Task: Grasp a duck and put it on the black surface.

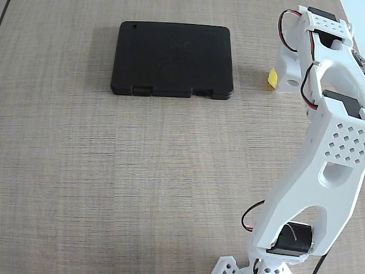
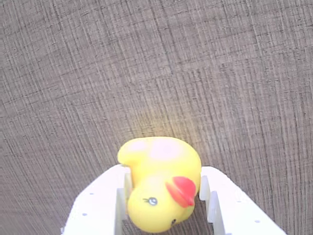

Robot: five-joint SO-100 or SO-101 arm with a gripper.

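Sitting between the two white fingers (image 2: 98, 205) in the wrist view, the duck (image 2: 159, 188) is showing its orange-red beak and one dark eye dot toward the camera. The gripper (image 2: 164, 208) is standing narrowly parted, both fingers lying close against the duck's sides; whether they are pressing it firmly, I cannot tell. Beneath it, the woven beige table (image 2: 156, 63) is filling the background. In the fixed view, only a yellow sliver of the duck (image 1: 272, 79) is peeking out at the left edge of the gripper (image 1: 280, 80), well right of the black surface (image 1: 173, 59). The white arm (image 1: 319, 171) is rising along the right edge, red and black wires looping around its joints.
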